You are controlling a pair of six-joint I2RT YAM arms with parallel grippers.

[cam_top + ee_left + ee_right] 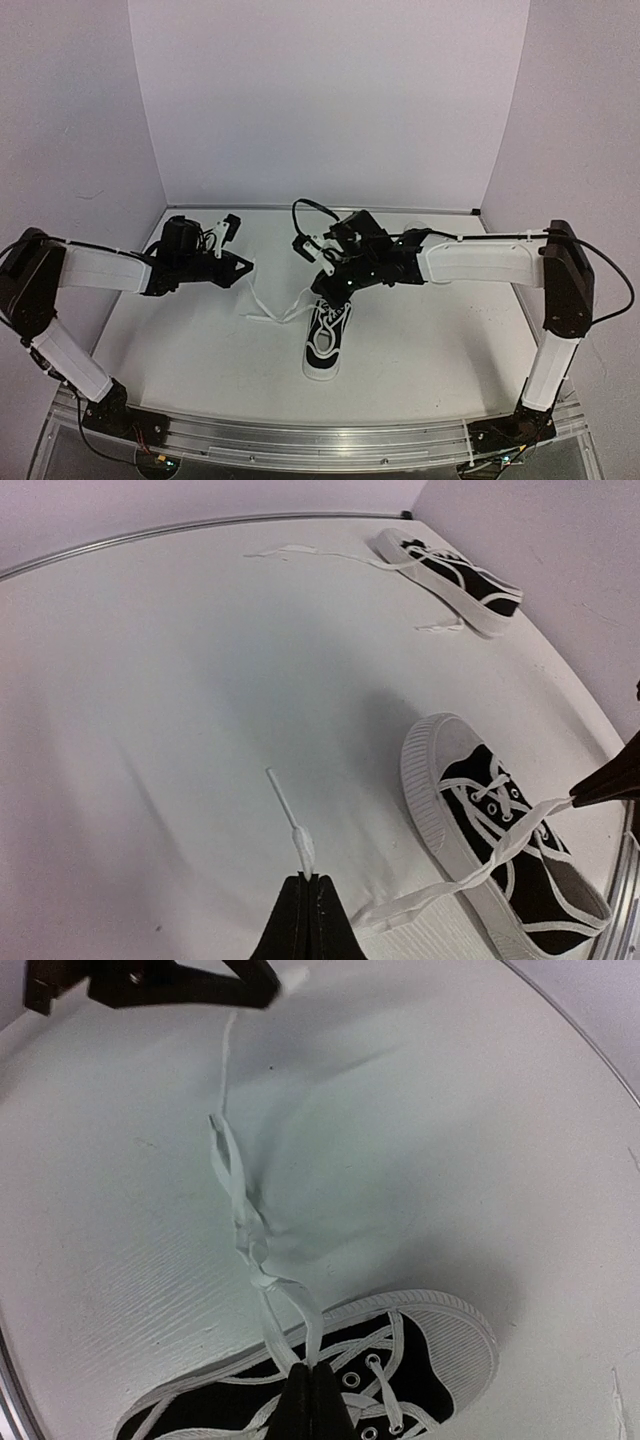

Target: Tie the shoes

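The task seems to be in its early part. The near shoe (325, 345) lies at the middle of the table (190, 350). The far shoe (455, 575) lies well apart by the table's edge, with its laces loose. The near shoe's laces (240, 1190) stretch out sideways and cross in one twist (256, 1252), and there is no bow yet.

The left gripper (306, 880) has its fingers pressed together on a lace end. The right gripper (312, 1368) pinches a lace just above the eyelets.

The walls (330, 100) are plain pale lilac. The table is white and matte, with a metal rail (330, 435) at the near edge.
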